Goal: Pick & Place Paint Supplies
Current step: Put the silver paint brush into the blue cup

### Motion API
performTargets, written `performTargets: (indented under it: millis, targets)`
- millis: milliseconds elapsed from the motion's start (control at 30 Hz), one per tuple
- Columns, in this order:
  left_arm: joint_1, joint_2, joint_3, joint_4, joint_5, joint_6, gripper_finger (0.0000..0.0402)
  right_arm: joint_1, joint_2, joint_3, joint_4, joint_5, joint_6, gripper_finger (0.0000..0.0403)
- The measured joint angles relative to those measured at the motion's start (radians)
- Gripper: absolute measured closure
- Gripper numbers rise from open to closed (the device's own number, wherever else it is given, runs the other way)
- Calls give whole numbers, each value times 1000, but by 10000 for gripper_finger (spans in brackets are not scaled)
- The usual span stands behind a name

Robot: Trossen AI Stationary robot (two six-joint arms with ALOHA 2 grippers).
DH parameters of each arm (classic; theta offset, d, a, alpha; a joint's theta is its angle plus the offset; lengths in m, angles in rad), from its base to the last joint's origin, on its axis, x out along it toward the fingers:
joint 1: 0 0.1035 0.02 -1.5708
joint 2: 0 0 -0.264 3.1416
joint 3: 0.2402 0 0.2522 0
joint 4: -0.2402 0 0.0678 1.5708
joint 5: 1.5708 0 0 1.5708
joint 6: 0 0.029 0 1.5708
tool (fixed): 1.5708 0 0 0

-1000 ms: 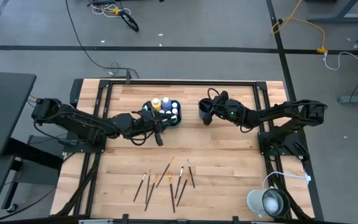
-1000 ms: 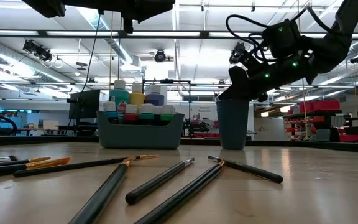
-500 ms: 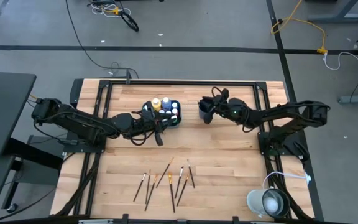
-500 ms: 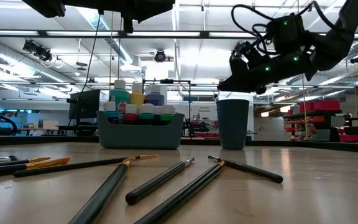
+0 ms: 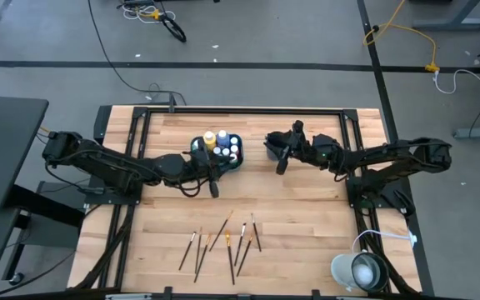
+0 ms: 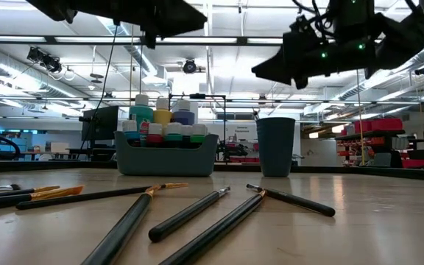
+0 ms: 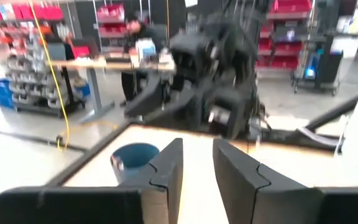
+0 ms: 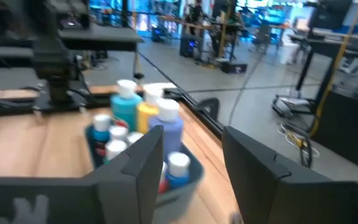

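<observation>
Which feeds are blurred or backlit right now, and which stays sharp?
Both wrist views are smeared: the cup and bottles look soft. The low view is backlit by ceiling lights, so the right hand is a silhouette, and the nearest paintbrushes are out of focus. The high view stays sharp.

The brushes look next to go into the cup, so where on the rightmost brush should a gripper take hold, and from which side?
Judging from the high view, grip the rightmost paintbrush around mid-handle, coming straight down from above with the fingers set across its length. It lies flat on the table, and its neighbours crowd one side only, so the outer side gives finger room. The right gripper, open and hovering near the cup, is closer.
</observation>
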Motion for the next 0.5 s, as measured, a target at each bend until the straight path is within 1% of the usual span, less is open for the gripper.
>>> performTargets:
  millis: [200, 333, 400, 500]
  targets:
    - [-9, 0, 1, -163, 45, -135, 274, 57, 0, 63, -76, -33, -17, 231]
    - [-32, 0, 1, -279, 123, -219, 256, 81, 0, 91, -116, -34, -28, 237]
    - [-50, 0, 1, -338, 158, -265, 253, 87, 0, 93, -113, -33, -29, 238]
    - [-82, 0, 1, -443, 195, -371, 256, 88, 0, 93, -113, -33, -29, 238]
